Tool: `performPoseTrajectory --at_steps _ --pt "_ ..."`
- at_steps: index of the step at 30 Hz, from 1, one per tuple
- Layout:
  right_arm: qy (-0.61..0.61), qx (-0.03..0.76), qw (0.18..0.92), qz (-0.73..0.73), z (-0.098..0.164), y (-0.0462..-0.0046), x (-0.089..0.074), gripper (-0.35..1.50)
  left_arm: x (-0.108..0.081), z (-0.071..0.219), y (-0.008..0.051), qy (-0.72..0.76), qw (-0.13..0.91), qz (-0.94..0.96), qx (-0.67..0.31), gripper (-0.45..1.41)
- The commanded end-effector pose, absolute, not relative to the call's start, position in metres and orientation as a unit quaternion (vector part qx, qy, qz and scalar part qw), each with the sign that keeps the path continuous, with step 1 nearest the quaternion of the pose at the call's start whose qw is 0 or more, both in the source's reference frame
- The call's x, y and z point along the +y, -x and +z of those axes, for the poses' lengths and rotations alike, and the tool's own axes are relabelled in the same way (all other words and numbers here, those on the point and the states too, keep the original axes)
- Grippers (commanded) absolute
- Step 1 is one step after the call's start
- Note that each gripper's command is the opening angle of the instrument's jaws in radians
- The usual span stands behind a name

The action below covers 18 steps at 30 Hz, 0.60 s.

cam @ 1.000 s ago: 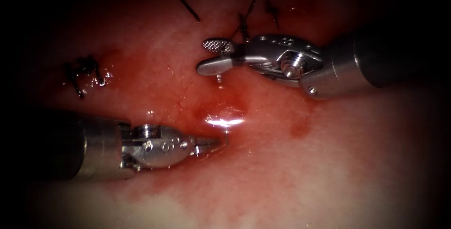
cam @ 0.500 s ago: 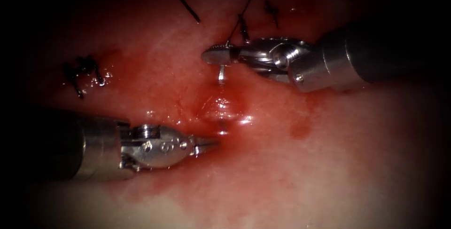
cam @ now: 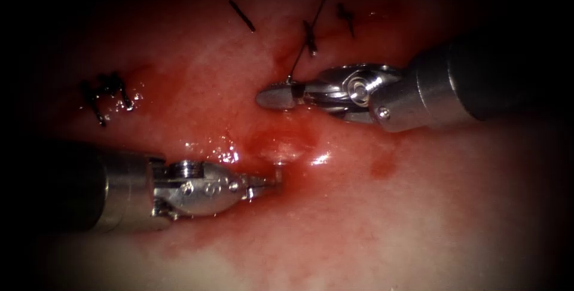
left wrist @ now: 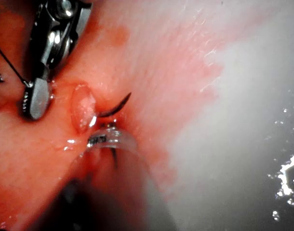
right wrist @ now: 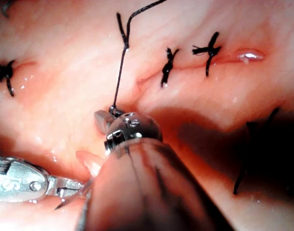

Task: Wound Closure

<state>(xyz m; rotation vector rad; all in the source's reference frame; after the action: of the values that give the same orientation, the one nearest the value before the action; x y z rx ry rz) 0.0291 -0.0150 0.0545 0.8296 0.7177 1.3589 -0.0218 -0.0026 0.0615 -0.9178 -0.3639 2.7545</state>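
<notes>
1. The right tool (cam: 276, 96) comes in from the right edge of the endoscope frame, its tip just above centre; its jaws are closed on the tail end of the needle, where the thread (cam: 311, 25) joins it.
2. That dark thread rises from the jaws to the top edge of the frame, passing beside a finished stitch (cam: 310, 36); in the right wrist view the thread (right wrist: 120, 77) runs straight up from the clamped tail.
3. The needle is in the tissue (cam: 418, 207): its body goes under a raised pink fold (cam: 281, 141) at centre frame.
4. The needle's sharp tip (left wrist: 119, 103) pokes out beyond the fold in the left wrist view.
5. The left tool (cam: 272, 181) enters from the lower left, tip just below the fold; its jaws are at the emerging needle point, though whether they grip it is hard to make out.
6. Older stitches (cam: 106, 95) sit at the left of the frame.
</notes>
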Motion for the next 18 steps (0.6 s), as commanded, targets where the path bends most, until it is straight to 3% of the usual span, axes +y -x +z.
performPoseTrajectory --at_steps 1,7,10,13,15,18 --pt "-0.37 0.316 0.643 0.592 0.0545 -0.03 -0.0162 -0.35 -0.0036 0.0619 0.0224 0.312 0.107 0.936 -0.126 -0.21" --pt "-0.367 0.355 0.634 0.581 0.0546 -0.0293 -0.0155 -0.35 -0.0035 0.0616 0.0224 0.311 0.109 0.936 -0.125 -0.2" --pt "-0.341 0.397 0.641 0.562 0.0553 -0.0283 -0.0143 0.49 -0.0033 0.0611 0.0222 0.312 0.093 0.938 -0.121 -0.15" --pt "-0.324 0.421 0.641 0.554 0.0559 -0.0268 -0.0129 0.96 -0.0029 0.0604 0.022 0.313 0.073 0.94 -0.113 -0.1" --pt "-0.31 0.433 0.638 0.556 0.0563 -0.0256 -0.0122 1.11 -0.0022 0.0597 0.0217 0.322 0.056 0.94 -0.102 -0.05" --pt "-0.304 0.445 0.634 0.555 0.0567 -0.0234 -0.0114 1.16 -0.0012 0.0587 0.0215 0.341 0.031 0.936 -0.083 0.07"
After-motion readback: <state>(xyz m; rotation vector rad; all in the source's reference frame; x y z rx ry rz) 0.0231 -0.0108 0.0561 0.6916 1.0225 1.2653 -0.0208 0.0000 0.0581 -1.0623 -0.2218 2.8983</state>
